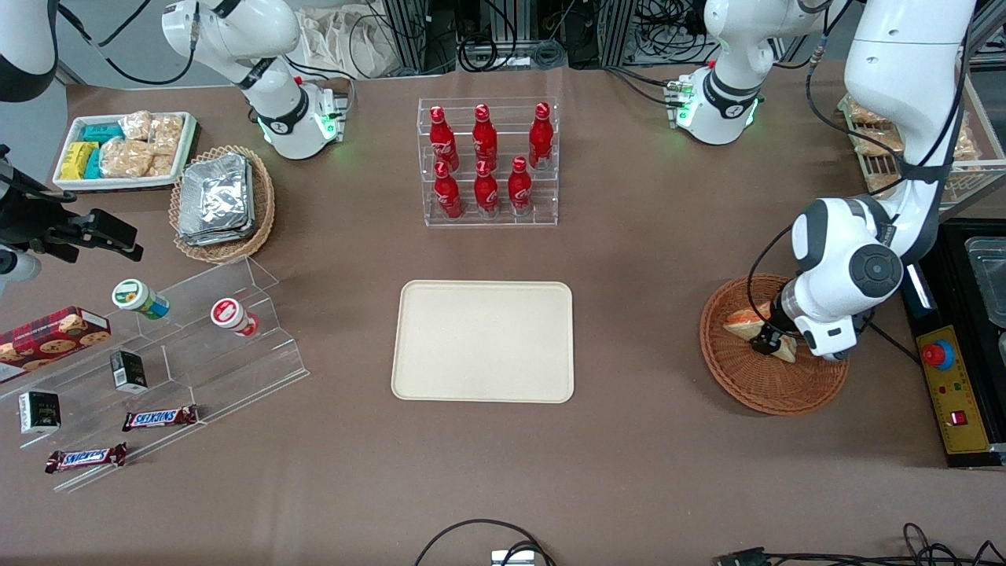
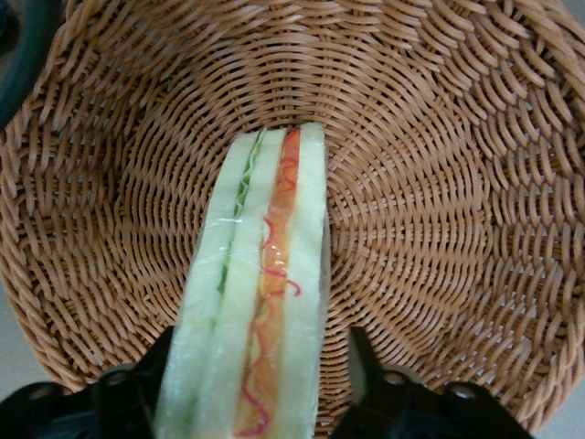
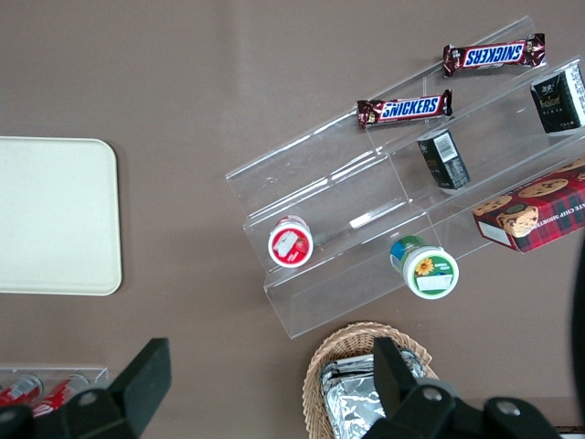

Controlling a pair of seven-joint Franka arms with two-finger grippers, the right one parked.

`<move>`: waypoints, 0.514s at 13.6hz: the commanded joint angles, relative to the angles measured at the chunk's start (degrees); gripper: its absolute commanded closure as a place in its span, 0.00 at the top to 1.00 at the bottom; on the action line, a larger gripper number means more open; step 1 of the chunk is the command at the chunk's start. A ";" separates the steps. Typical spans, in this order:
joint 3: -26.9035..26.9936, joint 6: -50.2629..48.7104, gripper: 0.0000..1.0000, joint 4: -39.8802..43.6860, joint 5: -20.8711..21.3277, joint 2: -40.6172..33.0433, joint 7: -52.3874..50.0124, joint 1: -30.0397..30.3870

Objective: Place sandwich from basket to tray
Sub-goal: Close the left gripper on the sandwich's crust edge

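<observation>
Closing on the plastic-wrapped triangular white-bread sandwich (image 2: 260, 302) between the tool (image 2: 256, 366) fingers inside the round reddish-brown woven wicker basket (image 2: 457, 183) on the brown desk (image 1: 644, 275).

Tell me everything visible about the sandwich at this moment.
The sandwich is a triangular wedge of pale white bread, with green filling along one layer and orange-red filling along another, under what looks like clear film. It is inside the basket, toward the working arm's end of the table. In the wrist view its layered edge faces the camera. The gripper is down in the basket with a dark finger close on either side of the wedge; they do not grip it yet.
</observation>
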 commanded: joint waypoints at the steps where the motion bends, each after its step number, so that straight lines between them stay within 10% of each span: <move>1: -0.10 0.05 0.19 0.52 0.93 0.12 -2.25 -0.19; 3: -0.37 -0.21 0.00 0.70 0.93 -0.49 -2.34 -0.19; 7: -0.46 -10.12 0.00 5.69 2.59 -4.52 -2.43 -3.25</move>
